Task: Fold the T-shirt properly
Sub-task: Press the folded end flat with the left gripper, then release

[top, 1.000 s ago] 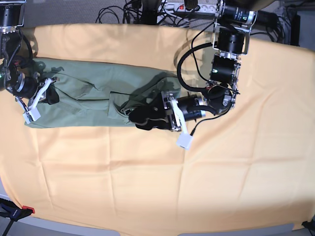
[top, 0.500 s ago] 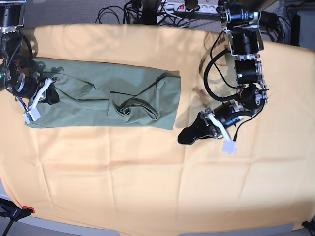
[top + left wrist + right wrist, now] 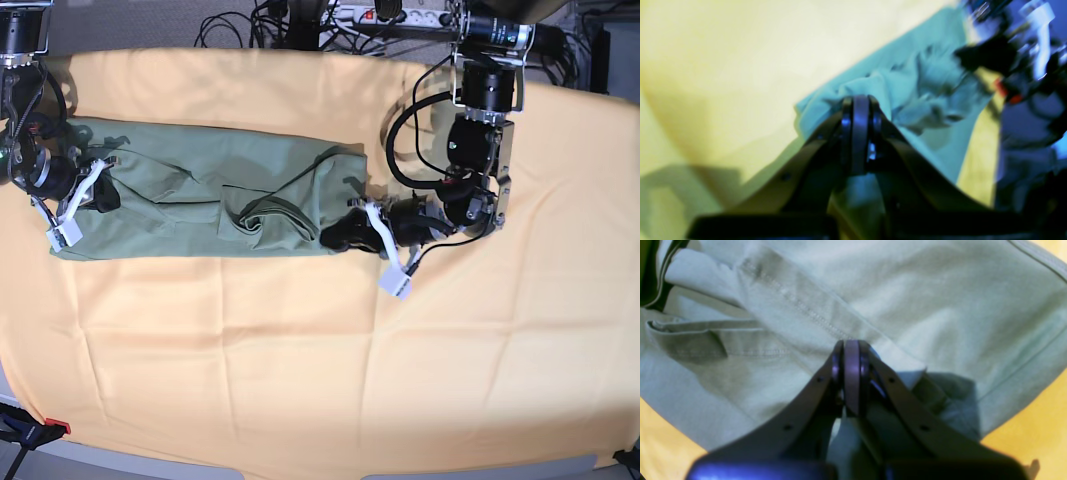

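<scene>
- Lying as a long folded strip across the upper part of the orange cloth [image 3: 300, 350], the T-shirt [image 3: 200, 190] is stretching between the two pincers.
- The left pincer [image 3: 337, 236] is sitting at the shirt's end edge, jaws clenched; in the base view its dark tips are covering the hem, so whether fabric is caught between them is hard to tell.
- From the left wrist the picture is blurring badly: the left pincer [image 3: 858, 110] is showing pressed-together jaws with crumpled shirt [image 3: 917, 86] just beyond them, and the other arm is only a dark smear at the far edge.
- The right pincer [image 3: 98, 197] is hovering shut above the opposite end of the shirt, its tips staying clear of the folds.
- In the right wrist view the right pincer [image 3: 850, 353] is staying shut above a stitched fold of the shirt [image 3: 940, 306], and the fabric under the jaws is staying hidden.
</scene>
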Action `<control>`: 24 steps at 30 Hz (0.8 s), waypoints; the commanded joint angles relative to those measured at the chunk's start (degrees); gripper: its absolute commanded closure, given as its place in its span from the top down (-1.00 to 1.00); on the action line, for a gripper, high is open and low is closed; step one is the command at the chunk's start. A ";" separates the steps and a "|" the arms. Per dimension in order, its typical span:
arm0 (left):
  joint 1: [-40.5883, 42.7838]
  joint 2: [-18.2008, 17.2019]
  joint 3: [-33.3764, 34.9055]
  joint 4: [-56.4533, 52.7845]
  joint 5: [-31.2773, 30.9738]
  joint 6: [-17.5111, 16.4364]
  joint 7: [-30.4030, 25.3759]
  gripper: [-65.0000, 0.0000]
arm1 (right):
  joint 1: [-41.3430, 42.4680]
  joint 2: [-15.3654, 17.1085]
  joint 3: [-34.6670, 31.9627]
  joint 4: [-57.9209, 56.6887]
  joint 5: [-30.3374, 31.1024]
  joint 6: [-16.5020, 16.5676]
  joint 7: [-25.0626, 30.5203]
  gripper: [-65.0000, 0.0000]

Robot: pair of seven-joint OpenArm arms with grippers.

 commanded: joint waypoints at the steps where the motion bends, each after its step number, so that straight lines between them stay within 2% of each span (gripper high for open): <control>1: -1.27 0.00 0.76 1.03 0.26 -0.24 -0.26 -1.00 | 0.17 0.55 -0.15 0.28 -0.04 0.34 -1.03 -1.00; 5: -1.49 0.00 1.60 1.07 -0.24 0.20 -0.39 -1.00 | 0.15 0.55 -0.15 0.28 -0.04 0.34 -0.98 -1.00; 9: -2.82 0.00 1.60 1.25 -0.33 -1.92 0.00 -1.00 | 0.15 0.55 -0.15 0.28 -0.04 0.34 -1.03 -1.00; 11: -3.96 -0.04 1.31 1.29 0.39 -1.86 0.00 -1.00 | 0.15 0.55 -0.15 0.28 -0.04 0.34 -1.05 -1.00; 13: -5.29 -0.04 0.68 1.29 2.16 -0.70 -0.02 -1.00 | 0.15 0.55 -0.15 0.28 -0.04 0.34 -1.05 -1.00; 19: -8.90 -0.04 -0.11 1.29 10.67 6.43 -0.15 -1.00 | 0.15 0.55 -0.15 0.28 -0.04 0.34 -1.05 -1.00; 22: -9.92 -0.07 -0.13 1.36 8.57 6.03 1.18 -1.00 | 0.17 0.55 -0.15 0.28 -0.04 0.34 -1.03 -1.00; 24: -10.40 -0.11 -0.13 1.95 4.66 3.56 3.26 -1.00 | 0.15 0.55 -0.15 0.28 -0.04 0.34 -1.03 -1.00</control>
